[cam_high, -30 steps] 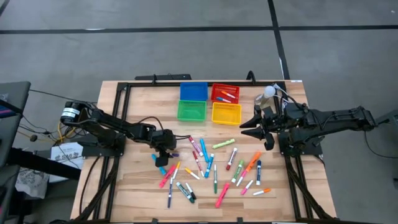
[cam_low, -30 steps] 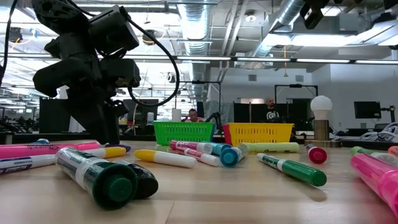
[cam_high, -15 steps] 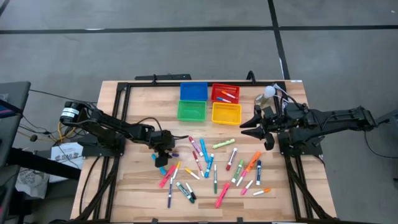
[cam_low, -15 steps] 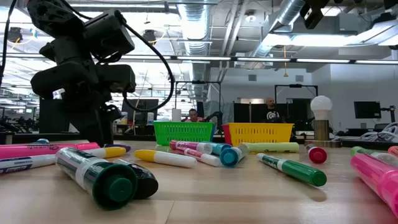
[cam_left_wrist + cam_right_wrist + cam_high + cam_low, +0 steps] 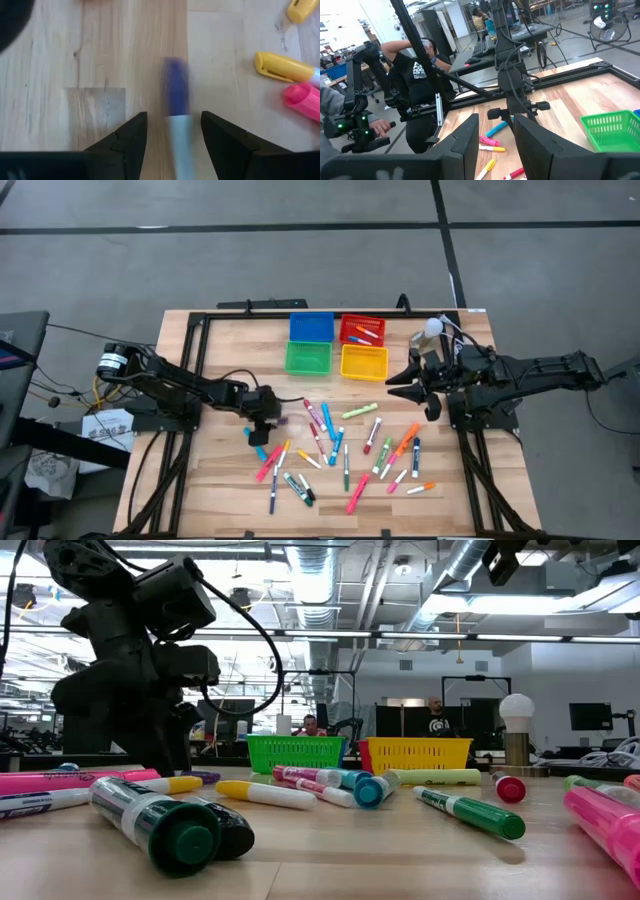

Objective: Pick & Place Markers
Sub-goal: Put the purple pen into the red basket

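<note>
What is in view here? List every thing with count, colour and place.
table: one, light wood, under everything.
bins: four at the far middle; blue bin and red bin behind, green bin and yellow bin in front.
loose markers: too crowded to count; pink, blue, green, orange, yellow; scattered mid-table.
binned markers: a few, in the red bin.
blue-capped marker: one, lying between the left claw's fingers.
bulb lamp: one, white, far right of the table.
people: several, some in black shirts, beyond the table.
left claw: open, down over the blue-capped marker.
right claw: open, empty, waiting at the right.
</note>
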### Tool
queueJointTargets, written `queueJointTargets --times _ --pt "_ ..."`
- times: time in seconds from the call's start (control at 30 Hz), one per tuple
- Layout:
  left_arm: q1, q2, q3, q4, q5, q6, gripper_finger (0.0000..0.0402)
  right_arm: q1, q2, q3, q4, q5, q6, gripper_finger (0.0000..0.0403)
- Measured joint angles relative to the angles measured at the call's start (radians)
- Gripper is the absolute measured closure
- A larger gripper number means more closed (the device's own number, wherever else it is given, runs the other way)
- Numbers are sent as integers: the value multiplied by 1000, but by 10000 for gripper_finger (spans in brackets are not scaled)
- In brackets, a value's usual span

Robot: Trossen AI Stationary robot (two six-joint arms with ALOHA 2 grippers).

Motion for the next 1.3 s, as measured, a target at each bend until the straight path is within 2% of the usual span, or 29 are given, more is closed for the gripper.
queueJointTargets --times 0.3,0.67,0.9,1.1,1.3 --pt "0 0 0 -2 -3 16 271 -1 0 0 1 20 0 290" --pt "0 34 2 3 -2 -6 312 -1 0 0 5 43 0 290" --pt "1 38 2 14 -7 -8 359 0 0 0 5 43 8 290" --pt "1 30 -1 38 -9 -74 353 0 0 0 5 43 80 290" --pt "16 -29 -6 75 -16 -92 353 0 0 0 5 43 88 290"
